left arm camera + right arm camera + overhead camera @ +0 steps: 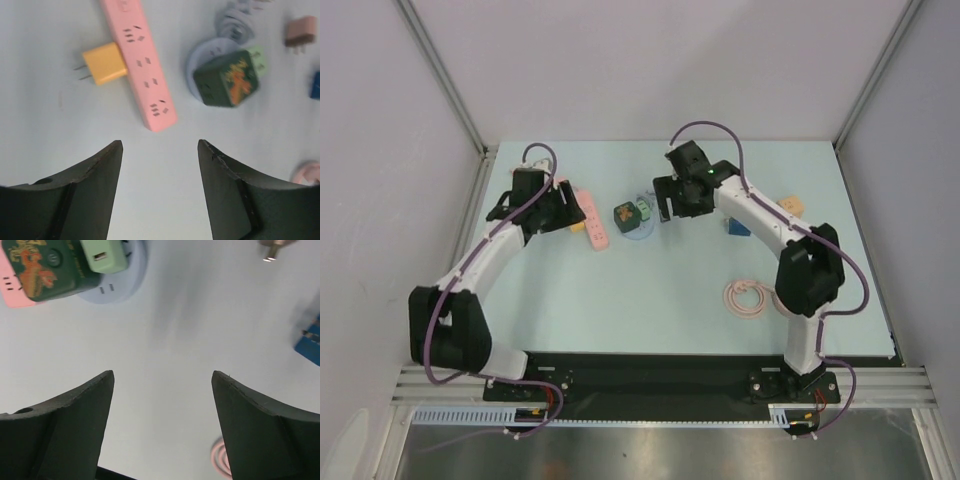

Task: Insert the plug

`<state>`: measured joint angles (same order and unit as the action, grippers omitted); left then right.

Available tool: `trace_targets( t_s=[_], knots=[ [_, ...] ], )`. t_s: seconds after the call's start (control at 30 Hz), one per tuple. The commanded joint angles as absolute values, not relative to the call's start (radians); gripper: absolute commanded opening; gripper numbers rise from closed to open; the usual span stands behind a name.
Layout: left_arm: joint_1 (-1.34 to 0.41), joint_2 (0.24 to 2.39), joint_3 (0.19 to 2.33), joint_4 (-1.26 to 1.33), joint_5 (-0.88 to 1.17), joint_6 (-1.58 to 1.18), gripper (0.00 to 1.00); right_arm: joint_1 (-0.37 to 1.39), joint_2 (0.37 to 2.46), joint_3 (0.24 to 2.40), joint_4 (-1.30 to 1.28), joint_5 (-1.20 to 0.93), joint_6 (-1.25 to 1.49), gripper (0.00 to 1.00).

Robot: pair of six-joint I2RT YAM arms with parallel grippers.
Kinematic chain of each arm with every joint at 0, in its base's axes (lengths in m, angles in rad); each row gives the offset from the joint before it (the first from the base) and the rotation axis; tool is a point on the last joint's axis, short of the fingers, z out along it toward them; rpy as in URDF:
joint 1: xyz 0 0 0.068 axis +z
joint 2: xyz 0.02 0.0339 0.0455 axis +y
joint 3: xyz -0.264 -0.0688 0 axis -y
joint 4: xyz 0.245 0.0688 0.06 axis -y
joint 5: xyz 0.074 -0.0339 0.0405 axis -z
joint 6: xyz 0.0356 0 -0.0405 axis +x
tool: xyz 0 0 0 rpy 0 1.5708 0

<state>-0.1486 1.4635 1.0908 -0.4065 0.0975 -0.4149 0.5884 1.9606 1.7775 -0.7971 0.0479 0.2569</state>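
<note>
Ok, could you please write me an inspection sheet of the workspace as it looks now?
Surface: pale blue table, no spill seen.
Job's things: pink power strip lying flat; yellow plug against its side, prongs pointing away, not inserted.
Clutter: dark green cube and light green adapter on a lavender round base; brown plug; blue plug.
Hands: left hand open, empty; right hand open, empty.
Cables: purple cables along both arms; pink coiled cable on the table by the right arm.
Surroundings: pale walls with metal frame posts.
</note>
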Motion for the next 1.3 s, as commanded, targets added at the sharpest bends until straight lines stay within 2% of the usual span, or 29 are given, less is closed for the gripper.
trace_targets(
  t_s=[0.0, 0.2, 0.43, 0.73, 1.03, 1.17, 1.2, 1.27],
  knots=[
    [-0.182, 1.329, 1.052, -0.357, 0.300, -0.336, 0.67, 0.511, 1.873, 1.694, -0.741, 0.112, 0.226, 0.84],
    [-0.323, 1.154, 0.951, -0.371, 0.356, -0.328, 0.68, 0.424, 1.852, 1.649, -0.767, 0.173, 0.233, 0.81],
    [-0.498, 1.100, 0.939, -0.397, 0.318, -0.296, 0.68, 0.280, 1.815, 1.539, -0.784, 0.195, 0.298, 0.82],
    [-0.514, 1.111, 0.916, -0.367, 0.374, -0.279, 0.69, 0.242, 1.874, 1.546, -0.752, 0.161, 0.233, 0.85],
    [-0.514, 1.097, 0.905, -0.361, 0.342, -0.293, 0.69, 0.173, 1.988, 1.606, -0.686, 0.106, 0.195, 0.84],
    [-0.514, 1.095, 0.908, -0.351, 0.339, -0.301, 0.69, 0.170, 2.028, 1.626, -0.680, 0.045, 0.175, 0.73],
    [-0.514, 1.092, 0.907, -0.350, 0.336, -0.302, 0.69, 0.170, 2.029, 1.623, -0.677, 0.032, 0.176, 0.63],
    [-0.512, 1.092, 0.904, -0.341, 0.339, -0.308, 0.70, 0.175, 2.022, 1.605, -0.670, 0.011, 0.176, 0.49]
  ],
)
